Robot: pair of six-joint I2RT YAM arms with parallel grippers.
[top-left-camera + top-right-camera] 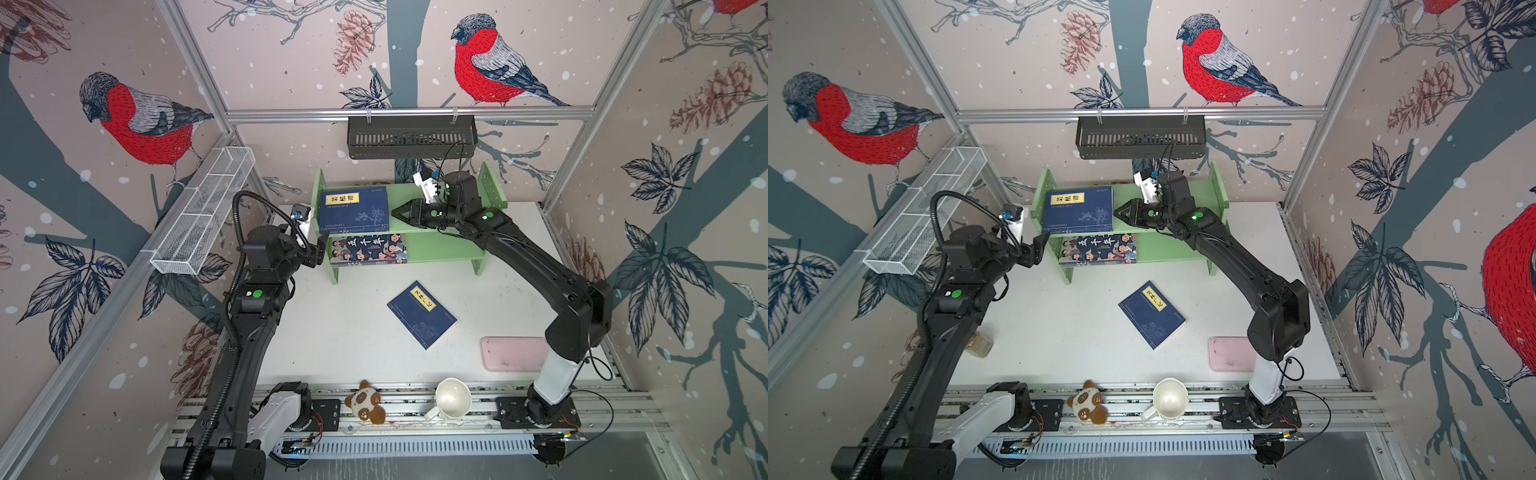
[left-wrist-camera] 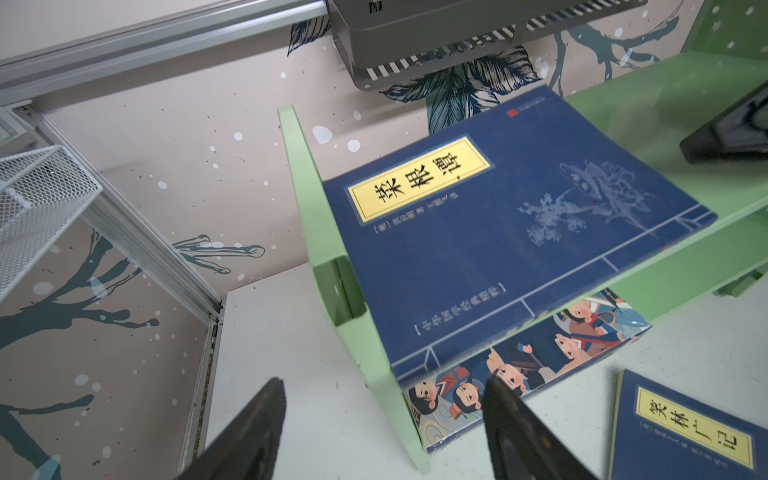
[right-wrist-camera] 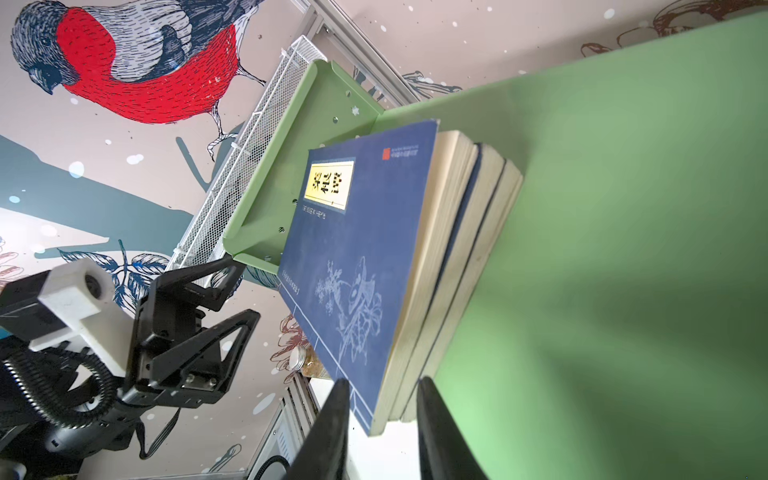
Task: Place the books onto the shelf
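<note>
Green shelf point(image 1: 444, 249) stands at the back of the table point(image 1: 340, 332). Upper tier, left end — a stack of navy books point(image 1: 354, 210), three by the right wrist view, lying flat just beside the side panel. Lower tier: cartoon book point(image 1: 368, 248), flat, under the stack. One navy book point(image 1: 422, 314) lies loose on the table in front of the shelf. Right gripper point(image 1: 395, 214) is over the upper tier, tips at the stack's right edge, jaws narrowly parted, clamping nothing. Left gripper point(image 1: 321, 248) is just outside the left panel — jaws wide, empty.
</note>
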